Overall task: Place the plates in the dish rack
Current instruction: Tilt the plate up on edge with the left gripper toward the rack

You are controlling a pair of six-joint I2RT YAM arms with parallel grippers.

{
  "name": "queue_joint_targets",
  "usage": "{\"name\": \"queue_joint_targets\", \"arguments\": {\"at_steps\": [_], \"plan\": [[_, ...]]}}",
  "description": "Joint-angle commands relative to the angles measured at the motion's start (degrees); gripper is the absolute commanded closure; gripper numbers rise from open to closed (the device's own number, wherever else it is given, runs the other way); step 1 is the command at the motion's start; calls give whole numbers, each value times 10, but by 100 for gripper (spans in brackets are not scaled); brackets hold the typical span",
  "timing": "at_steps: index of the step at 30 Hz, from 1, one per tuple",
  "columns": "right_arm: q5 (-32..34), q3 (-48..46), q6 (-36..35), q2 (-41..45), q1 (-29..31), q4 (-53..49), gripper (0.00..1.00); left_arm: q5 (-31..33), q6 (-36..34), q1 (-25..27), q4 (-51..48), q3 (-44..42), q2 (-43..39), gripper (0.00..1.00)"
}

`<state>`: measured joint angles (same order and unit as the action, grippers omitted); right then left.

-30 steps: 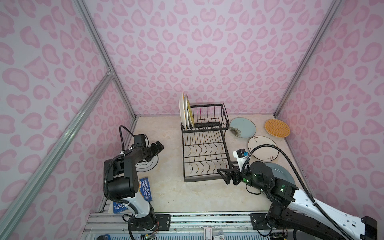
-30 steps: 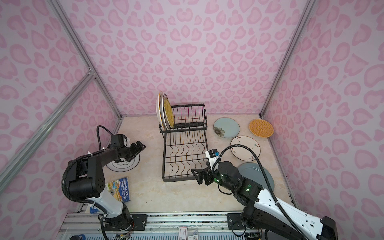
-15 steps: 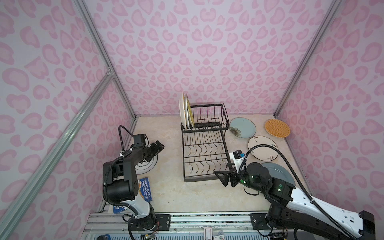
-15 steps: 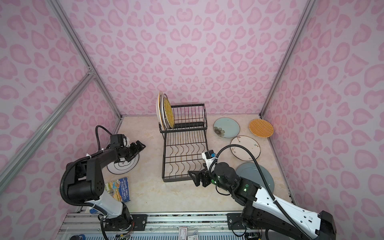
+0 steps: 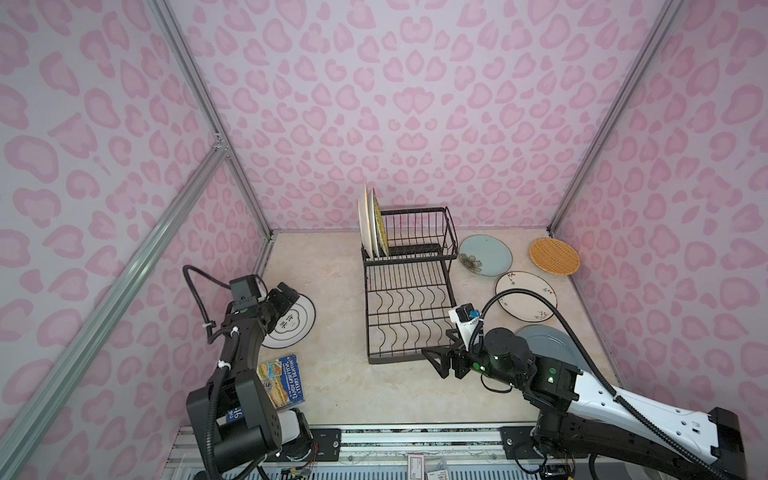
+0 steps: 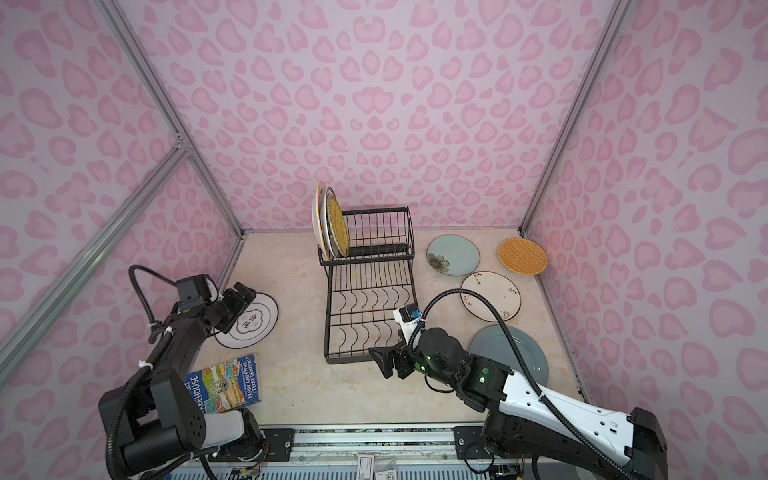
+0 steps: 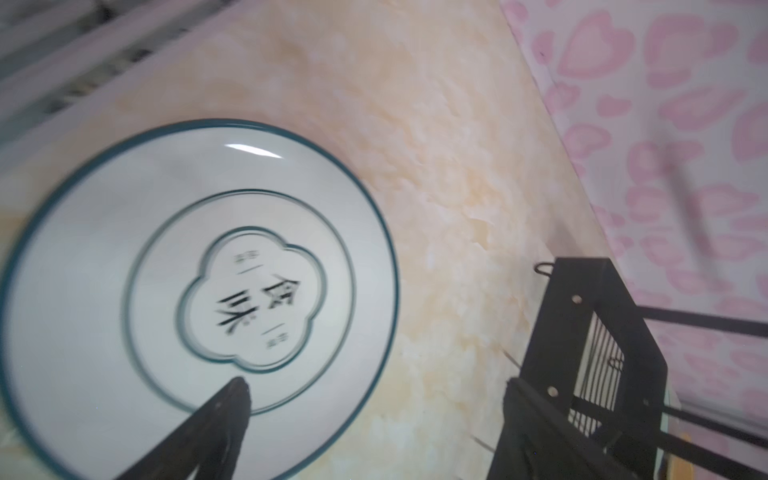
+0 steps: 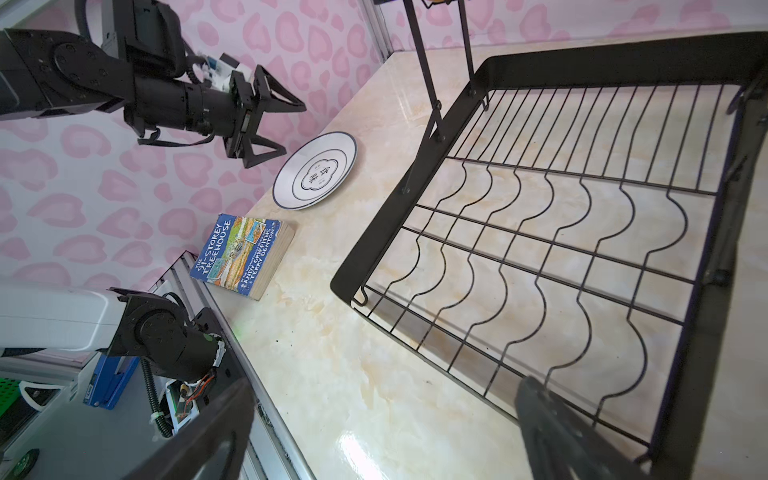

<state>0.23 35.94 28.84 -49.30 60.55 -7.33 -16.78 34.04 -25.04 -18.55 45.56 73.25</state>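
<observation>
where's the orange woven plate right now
In both top views the orange plate lies flat on the table in the far right corner, just right of the pale blue flowered plate and behind the white sprig plate.

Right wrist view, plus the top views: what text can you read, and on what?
"91-STOREY TREEHOUSE": book cover.
"ANDY GRIFFITHS & TERRY DENTON": same cover.
"食味": centre of the white plate.
Smaller print around those characters: blurred, unreadable.
Red-edged tag on the front rail in a top view: too small.
</observation>
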Motion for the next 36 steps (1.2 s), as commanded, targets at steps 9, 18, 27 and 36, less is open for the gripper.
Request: {"name": "queue_joint_targets", "arguments": {"at_steps": [9,18,27,36], "plan": [[16,19,-17,-49,48,43,3,-12,21,-162,33,-97,-15,17],[11,22,-18,-55,49,45,3,-37,10,-171,93,-107,25,21],[15,26,-14,-52,50,37,3,-60,8,-171,142,-106,65,25],[20,24,-8,-52,55,34,3,-81,22,-171,175,-114,127,31]]}}
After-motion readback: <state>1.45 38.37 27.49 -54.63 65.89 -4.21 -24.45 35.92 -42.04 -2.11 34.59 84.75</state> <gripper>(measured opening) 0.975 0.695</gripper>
